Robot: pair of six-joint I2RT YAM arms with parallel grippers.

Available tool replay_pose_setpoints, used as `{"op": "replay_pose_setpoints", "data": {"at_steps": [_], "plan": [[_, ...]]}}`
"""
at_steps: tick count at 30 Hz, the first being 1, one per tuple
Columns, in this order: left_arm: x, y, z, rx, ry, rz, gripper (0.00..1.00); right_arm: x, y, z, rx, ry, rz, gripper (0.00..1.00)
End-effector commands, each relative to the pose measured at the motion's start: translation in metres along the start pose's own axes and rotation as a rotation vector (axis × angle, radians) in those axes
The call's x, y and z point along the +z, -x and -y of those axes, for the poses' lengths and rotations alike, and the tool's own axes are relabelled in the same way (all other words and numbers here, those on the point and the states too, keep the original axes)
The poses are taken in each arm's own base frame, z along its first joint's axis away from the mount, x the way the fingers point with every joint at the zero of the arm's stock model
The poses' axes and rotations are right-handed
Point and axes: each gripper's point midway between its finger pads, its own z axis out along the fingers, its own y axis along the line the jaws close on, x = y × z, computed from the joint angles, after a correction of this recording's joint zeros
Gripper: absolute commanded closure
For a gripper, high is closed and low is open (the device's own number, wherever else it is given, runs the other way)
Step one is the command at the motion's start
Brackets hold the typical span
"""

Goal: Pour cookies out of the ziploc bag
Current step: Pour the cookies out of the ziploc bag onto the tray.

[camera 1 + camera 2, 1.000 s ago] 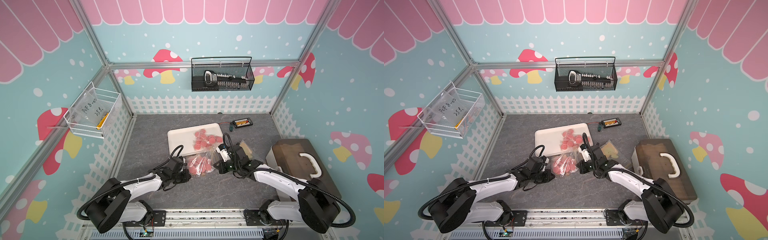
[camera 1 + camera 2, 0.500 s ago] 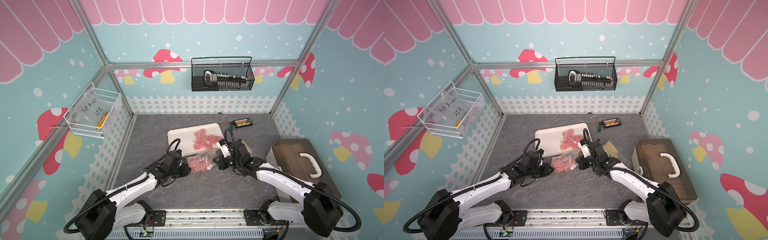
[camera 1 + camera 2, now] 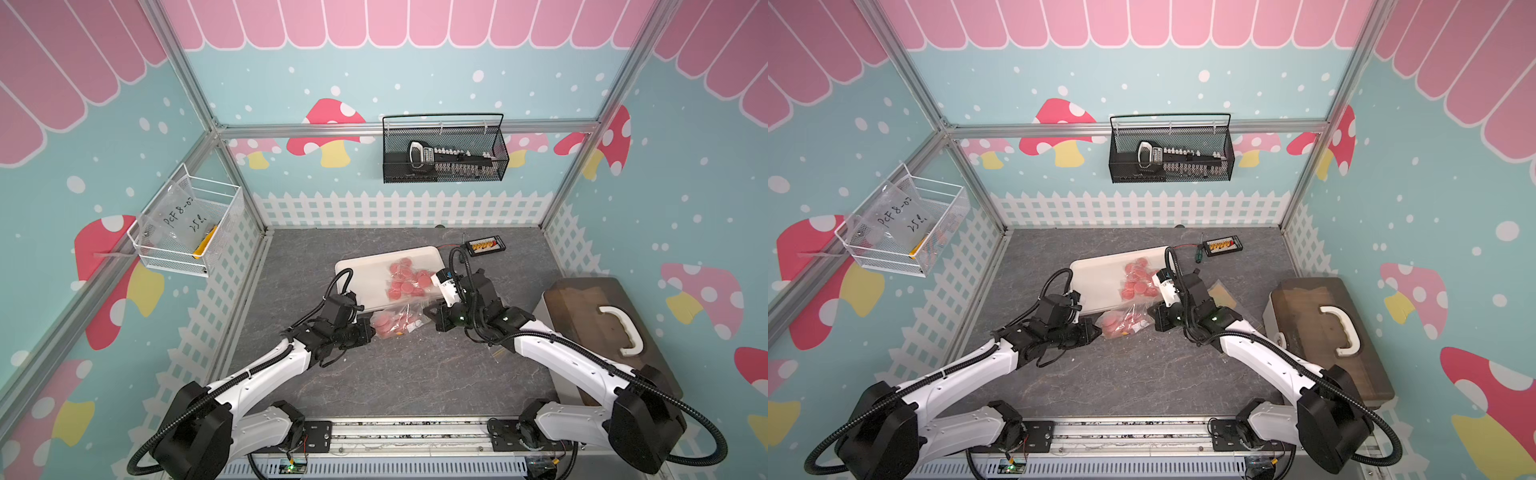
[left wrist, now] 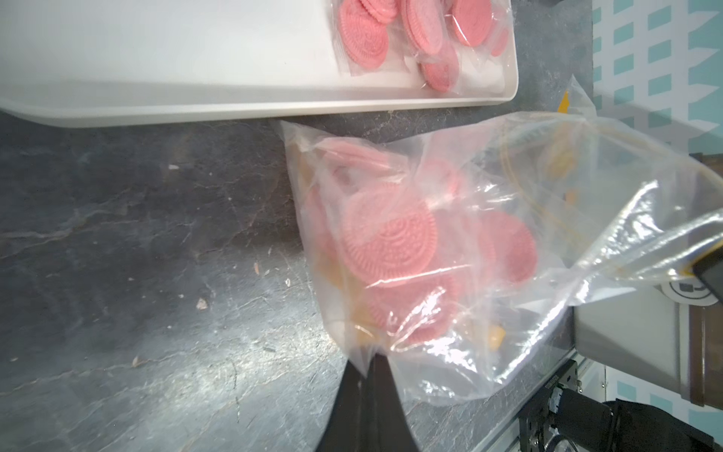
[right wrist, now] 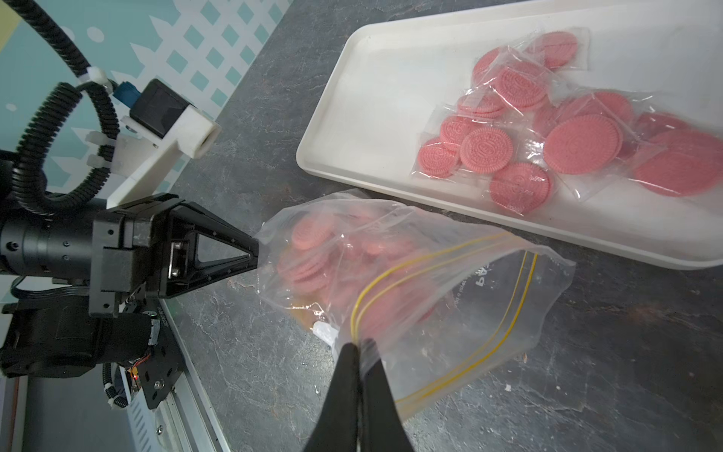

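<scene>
**A:** Where is the ziploc bag [image 3: 397, 322]?

**B:** In a top view it is at centre frame, low over the bench [image 3: 415, 374] and strung between the two arms. The left hand [image 3: 372, 329] is clamped shut on the bag's closed corner at its left end. The right hand [image 3: 427, 311] is pinched shut on the plastic by the yellow zip track [image 5: 442, 258] at its right end.

**A:** So how does the long axis run?

**B:** Left to right across the frame, roughly along the near long edge of the tray [image 3: 353, 266]. The tray lies just above the bag in the frame. Whether they touch cannot be told.

**A:** And the load?

**B:** The cookies [image 4: 391, 238] inside are bunched toward the left hand's end. A pile of wrapped cookies [image 3: 405, 282] already lies on the tray's right half.

**A:** Which hand is nearer the tray?

**B:** The right one. It sits higher in the frame, beside the tray's lower right corner. The mouth seems parted there, but it faces right rather than toward the tray.

**A:** Then the pour likely depends on the left hand raising the closed end while the right hand turns the mouth up-frame over the rim.
</scene>
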Motion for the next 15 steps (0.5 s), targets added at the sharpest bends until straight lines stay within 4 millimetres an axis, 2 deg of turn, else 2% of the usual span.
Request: {"op": "replay_pose_setpoints", "data": {"at_steps": [1, 15], "plan": [[-0.009, 0.013, 0.01, 0.023, -0.02, 0.028, 1.0, -0.004, 0.013, -0.006, -0.036, 0.017, 0.022, 1.0], [-0.023, 0.026, 0.004, 0.003, -0.022, 0.069, 1.0, -0.003, 0.034, -0.021, -0.072, 0.072, 0.039, 1.0]]}}
